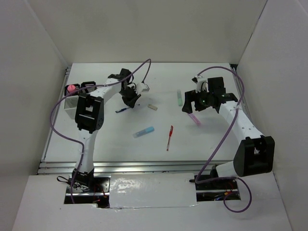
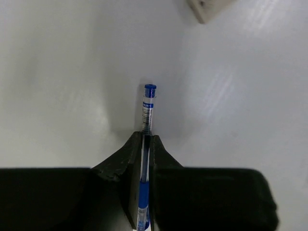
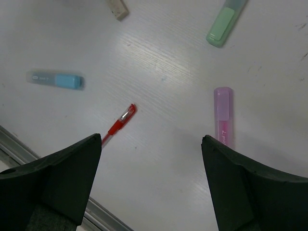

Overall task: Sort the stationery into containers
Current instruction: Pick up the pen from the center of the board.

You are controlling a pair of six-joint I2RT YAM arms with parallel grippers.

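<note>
Two arms, two different jobs. The left gripper is clamped tight on the blue pen. Its jaws meet the barrel across its width, partway along, so the tail end sticks out ahead of the fingers. I judge that grip suits carrying the pen lengthwise to the bins, which stand at the table's left edge, beside this arm's elbow. I cannot tell whether the pen is clear of the table.

The right gripper hangs wide with nothing between its jaws, over the right half of the table. To me it looks poised above the loose items for a next pick. The lilac marker lies just beside one finger and the red pen runs under the other.

The left wrist view gives me the grip itself, which the wrist hides from above. Beyond the pen it shows only a corner of the eraser. Only the top view shows the bins, with something pink in one, and the gap between them and the pen. The right wrist view gives the clearest layout of what is left: the light-blue marker and the green marker lie well apart, nothing touching.
</note>
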